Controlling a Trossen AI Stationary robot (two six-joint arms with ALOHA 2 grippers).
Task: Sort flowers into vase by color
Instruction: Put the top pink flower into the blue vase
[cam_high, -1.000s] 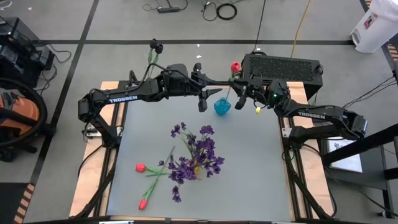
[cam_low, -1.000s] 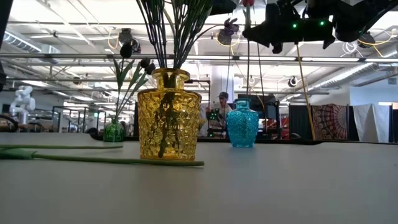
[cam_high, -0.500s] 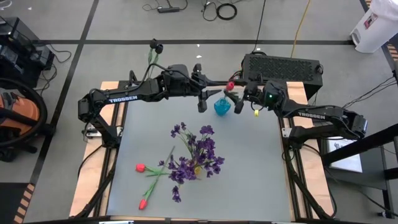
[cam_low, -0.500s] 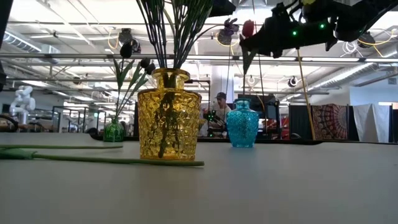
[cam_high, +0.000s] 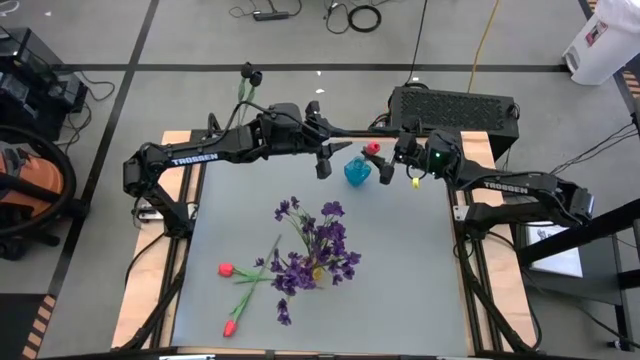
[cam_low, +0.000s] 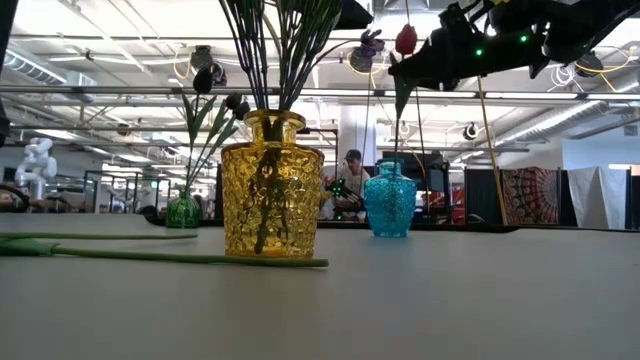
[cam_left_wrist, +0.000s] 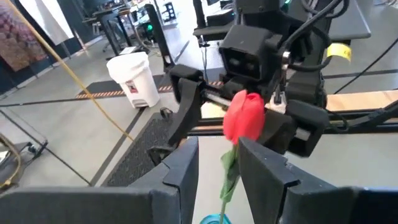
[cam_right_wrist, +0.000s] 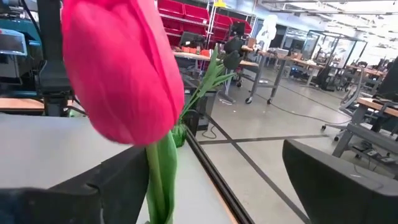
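A red tulip (cam_high: 373, 148) stands with its stem in the small blue vase (cam_high: 357, 172) at the table's far middle; its head (cam_low: 405, 40) leans high above the vase (cam_low: 389, 200). My right gripper (cam_high: 386, 160) is open and level at the tulip's head, which fills the right wrist view (cam_right_wrist: 124, 74). My left gripper (cam_high: 334, 158) is open, and its fingertips stop short of the tulip. My right gripper is open around the tulip just below its head. The stem (cam_right_wrist: 160, 186) stands close beside one finger (cam_right_wrist: 115, 186); whether the two touch I cannot tell.
A yellow vase (cam_low: 272, 185) of purple sprays (cam_high: 318, 250) stands mid-table. Two red tulips (cam_high: 226, 269) (cam_high: 229, 328) lie near the table's near left, one long stem (cam_low: 160, 256) flat on the table. A green vase (cam_low: 183, 210) with black-headed blooms stands at the far left.
My right gripper has opened and let go of the red tulip, and its wrist has tipped down toward level. The tulip has sunk lower into the blue vase, so its head now stands nearer the vase.
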